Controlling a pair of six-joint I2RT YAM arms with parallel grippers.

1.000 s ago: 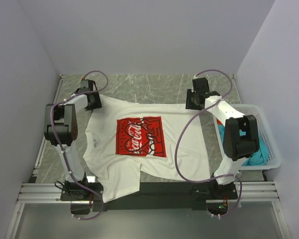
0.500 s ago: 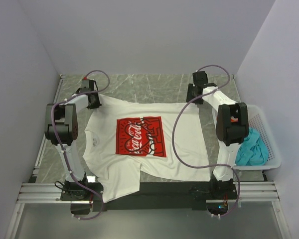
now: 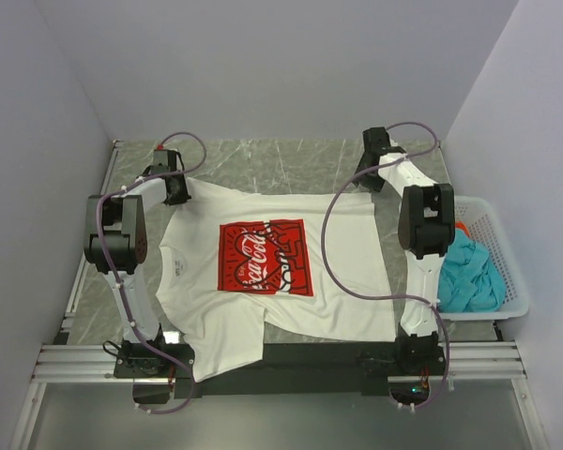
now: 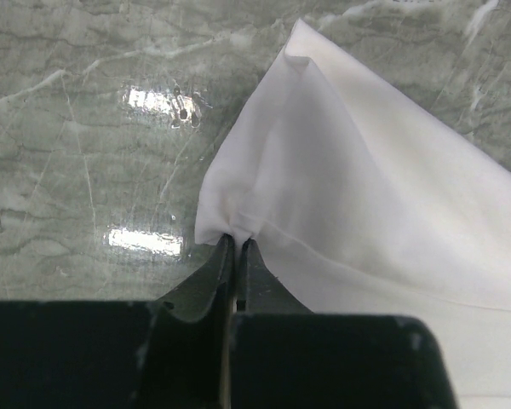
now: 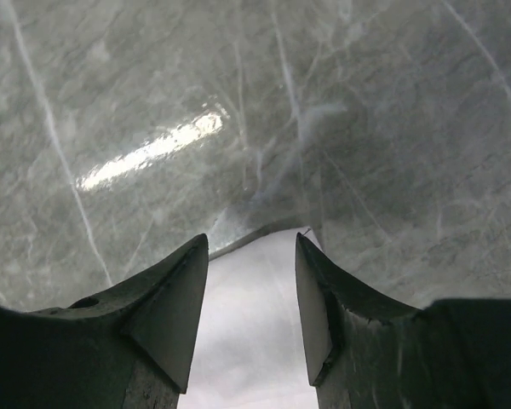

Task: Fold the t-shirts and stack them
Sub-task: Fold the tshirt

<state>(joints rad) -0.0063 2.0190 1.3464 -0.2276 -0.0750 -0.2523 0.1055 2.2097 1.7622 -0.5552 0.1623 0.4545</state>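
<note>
Your left gripper (image 4: 236, 243) is clamped shut on a far corner of the white Coca-Cola t-shirt (image 4: 358, 196), and the cloth puckers into a small peak where the closed jaws pinch it. Your right gripper (image 5: 251, 256) holds its jaws apart, low over the grey marble tabletop (image 5: 153, 85). The shirt's other far corner lies in the gap between the two fingers, with neither finger pressing on it.

In the top view the shirt is spread flat across the tabletop between the two arms, its red square print (image 3: 265, 257) facing up and its near edge reaching the dark strip by the arm bases. The teal t-shirt (image 3: 469, 277) sits bunched in the white mesh basket (image 3: 512, 281) at the right edge. A sliver of red-orange cloth (image 3: 462, 228) shows just behind it, beside the right arm.
</note>
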